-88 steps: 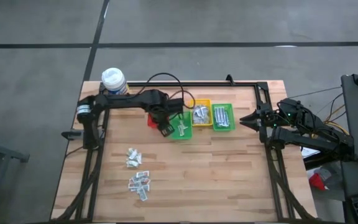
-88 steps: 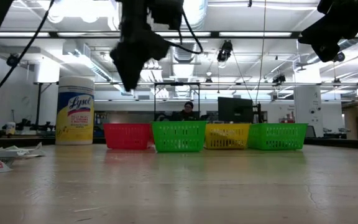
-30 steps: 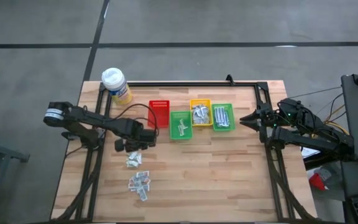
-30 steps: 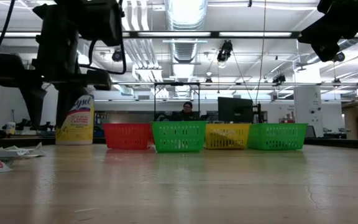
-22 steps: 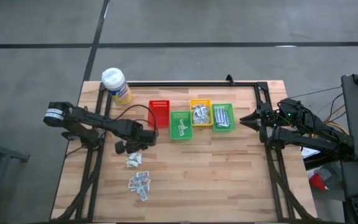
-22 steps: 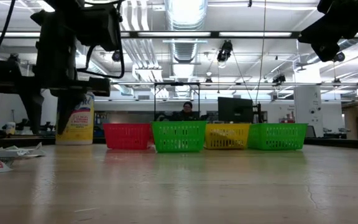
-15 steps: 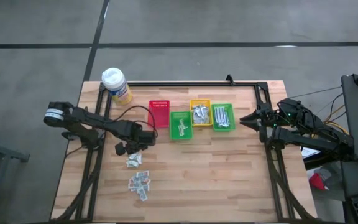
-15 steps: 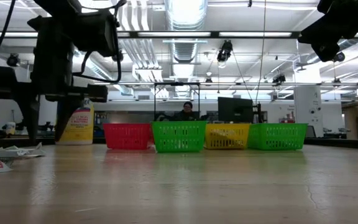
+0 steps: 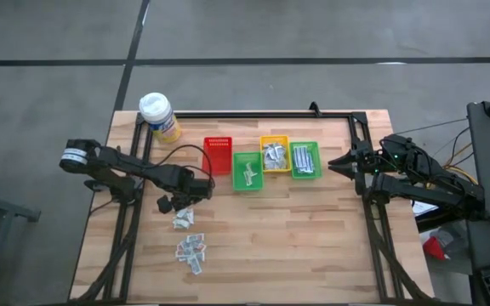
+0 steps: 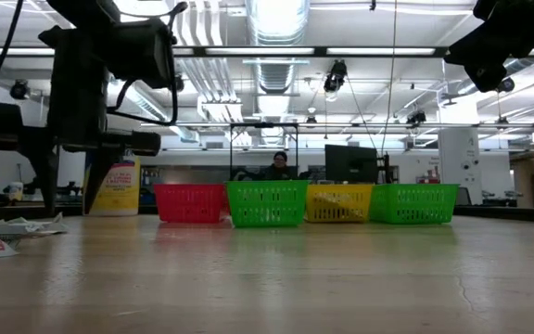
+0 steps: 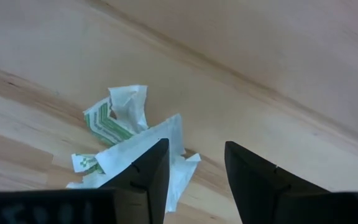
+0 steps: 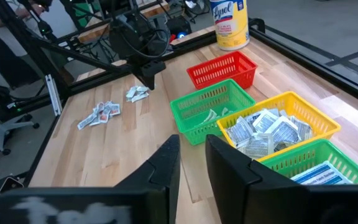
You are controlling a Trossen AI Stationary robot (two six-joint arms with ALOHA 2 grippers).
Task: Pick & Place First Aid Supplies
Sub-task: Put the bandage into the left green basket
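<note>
A small pile of pale greenish-white sachets [image 9: 182, 218] lies on the wooden table left of centre; it also shows in the left wrist view [image 11: 129, 146]. A second pile of white packets [image 9: 191, 252] lies nearer the front edge. My left gripper [image 9: 179, 204] hangs open just above the sachet pile, fingers pointing down, touching nothing [image 11: 194, 168]. My right gripper [image 9: 337, 162] waits open and empty at the table's right edge [image 12: 192, 165]. More packets lie in the left green bin [image 9: 247, 170], the yellow bin [image 9: 274, 156] and the right green bin [image 9: 304, 160].
A red bin [image 9: 217, 155] stands left of the other three bins in a row at the table's far middle. A yellow bottle with a white cap [image 9: 158, 116] stands at the far left corner. A black frame [image 9: 270, 114] runs along the table's edges.
My left gripper has gone down and a little toward the table's near edge, closing on the sachet pile. The packets and my right arm have kept still.
</note>
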